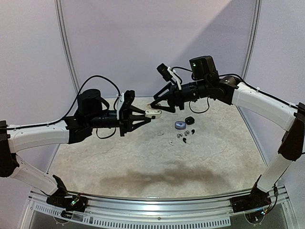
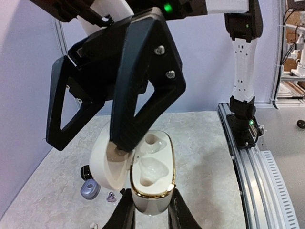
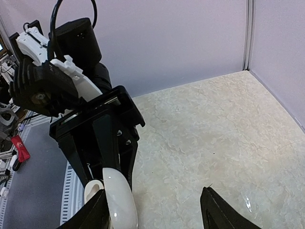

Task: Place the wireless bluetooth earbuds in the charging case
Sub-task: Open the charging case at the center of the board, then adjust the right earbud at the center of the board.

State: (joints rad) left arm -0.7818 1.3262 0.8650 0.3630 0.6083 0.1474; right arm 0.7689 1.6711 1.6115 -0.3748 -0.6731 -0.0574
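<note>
Nearest the lens in the overhead view is the aluminium rail [image 1: 157, 202] along the bottom edge, with both arm bases bolted to it. From the lower left, the left arm [image 1: 38, 136] reaches toward the middle of the frame. Its left gripper [image 1: 148, 114] is clamped on the body of a white charging case [image 2: 151, 174] with a gold rim, which it holds in the air above the pale marbled table [image 1: 119, 162]. In the left wrist view the case's lid is swung open to the left and two moulded wells face the camera.

Just right of centre, the right gripper [image 1: 158, 108] comes in from the upper right with its jaws spread apart and the case's open lid between them. In the left wrist view one black finger [image 2: 138, 95] has its tip touching the open lid near the hinge, while the other finger hangs off to the left, clear of the case.

On the table, lower right of the held case, lie two white earbuds [image 1: 170, 142] and, just beside them, black earbuds [image 1: 184, 141]. A few silvery bits among them are too small to tell. Near them sit a round bluish-silver case [image 1: 180, 125] and a small black case [image 1: 189, 119]. The right arm [image 1: 267, 102] runs down the right edge.
</note>
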